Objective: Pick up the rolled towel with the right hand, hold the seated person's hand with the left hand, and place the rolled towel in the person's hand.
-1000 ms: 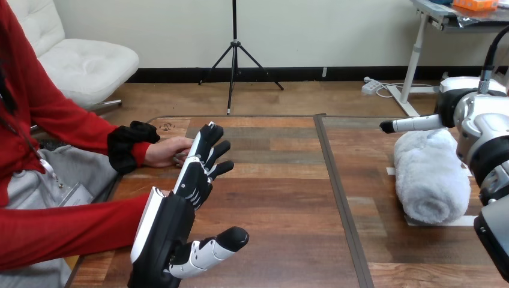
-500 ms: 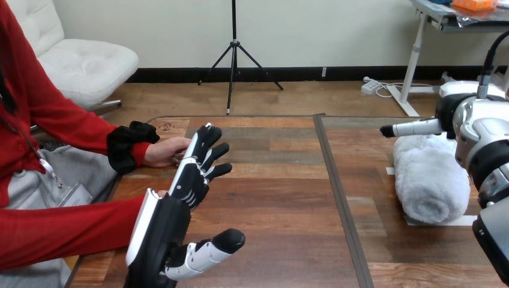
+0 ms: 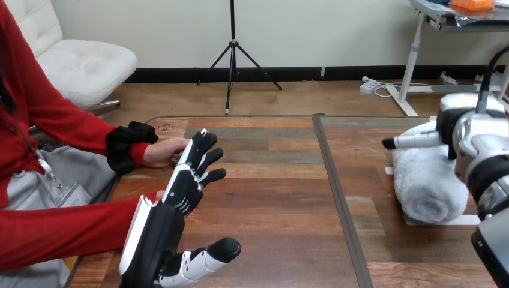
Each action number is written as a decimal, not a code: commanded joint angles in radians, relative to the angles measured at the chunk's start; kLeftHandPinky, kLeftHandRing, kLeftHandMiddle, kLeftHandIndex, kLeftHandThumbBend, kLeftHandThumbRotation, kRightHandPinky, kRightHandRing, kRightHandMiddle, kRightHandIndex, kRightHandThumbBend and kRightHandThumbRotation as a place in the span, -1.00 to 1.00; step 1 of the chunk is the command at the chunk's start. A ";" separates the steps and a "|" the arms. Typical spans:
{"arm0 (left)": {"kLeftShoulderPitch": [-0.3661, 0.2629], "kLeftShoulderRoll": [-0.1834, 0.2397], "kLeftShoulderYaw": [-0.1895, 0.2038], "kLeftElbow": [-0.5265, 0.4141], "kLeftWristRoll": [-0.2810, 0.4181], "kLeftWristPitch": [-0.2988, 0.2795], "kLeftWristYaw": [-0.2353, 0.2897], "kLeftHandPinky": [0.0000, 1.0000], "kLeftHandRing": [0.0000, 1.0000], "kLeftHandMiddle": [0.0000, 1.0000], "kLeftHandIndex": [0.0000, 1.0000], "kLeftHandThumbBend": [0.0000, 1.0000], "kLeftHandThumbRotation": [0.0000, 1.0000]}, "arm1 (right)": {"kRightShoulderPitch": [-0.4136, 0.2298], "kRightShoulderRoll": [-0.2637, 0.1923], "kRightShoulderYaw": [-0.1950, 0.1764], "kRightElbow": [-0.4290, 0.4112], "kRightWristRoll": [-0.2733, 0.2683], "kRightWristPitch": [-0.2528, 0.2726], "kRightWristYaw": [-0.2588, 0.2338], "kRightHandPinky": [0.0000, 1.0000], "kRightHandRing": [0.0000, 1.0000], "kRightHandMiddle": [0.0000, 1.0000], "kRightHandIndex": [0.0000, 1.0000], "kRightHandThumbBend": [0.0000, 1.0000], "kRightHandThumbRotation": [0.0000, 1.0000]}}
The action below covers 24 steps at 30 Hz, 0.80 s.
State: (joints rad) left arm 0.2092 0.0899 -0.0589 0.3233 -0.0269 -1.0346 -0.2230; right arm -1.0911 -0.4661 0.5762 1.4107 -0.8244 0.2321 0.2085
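Rolled towel (image 3: 427, 183) by the table's (image 3: 288, 198) right edge, far end beneath the right hand (image 3: 414, 140), grasp hidden behind its wrist, impossible to tell; left hand (image 3: 180, 193) with straight, spread fingers (image 3: 201, 157) partly covering the person's hand (image 3: 162, 152) near the left edge.

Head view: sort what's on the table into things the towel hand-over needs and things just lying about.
Needed: rolled towel; the person's hand; left hand; right hand.
Just there: white strip at the rolled towel's near end; wooden table.
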 commanded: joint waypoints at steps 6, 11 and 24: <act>-0.009 0.016 0.007 -0.057 -0.005 -0.029 0.007 0.59 0.78 0.88 0.91 1.00 0.39 | 0.006 0.035 -0.005 -0.005 0.007 0.018 -0.034 -0.43 -0.19 0.06 0.42 1.00 1.00; -0.006 0.022 0.003 -0.051 -0.013 -0.046 0.004 0.59 0.78 0.87 0.90 1.00 0.37 | 0.020 0.039 -0.011 -0.005 0.011 0.025 -0.061 -0.46 -0.24 0.01 0.44 1.00 1.00; 0.007 0.038 -0.021 -0.057 -0.063 -0.043 -0.026 0.62 0.79 0.87 0.90 1.00 0.33 | 0.050 0.045 -0.050 -0.006 0.053 0.025 -0.094 -0.43 -0.16 0.11 0.47 1.00 1.00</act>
State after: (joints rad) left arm 0.2379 0.1189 -0.0651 0.3117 -0.0631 -1.0563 -0.2387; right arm -1.0516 -0.4518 0.5393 1.4159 -0.7865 0.2587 0.1286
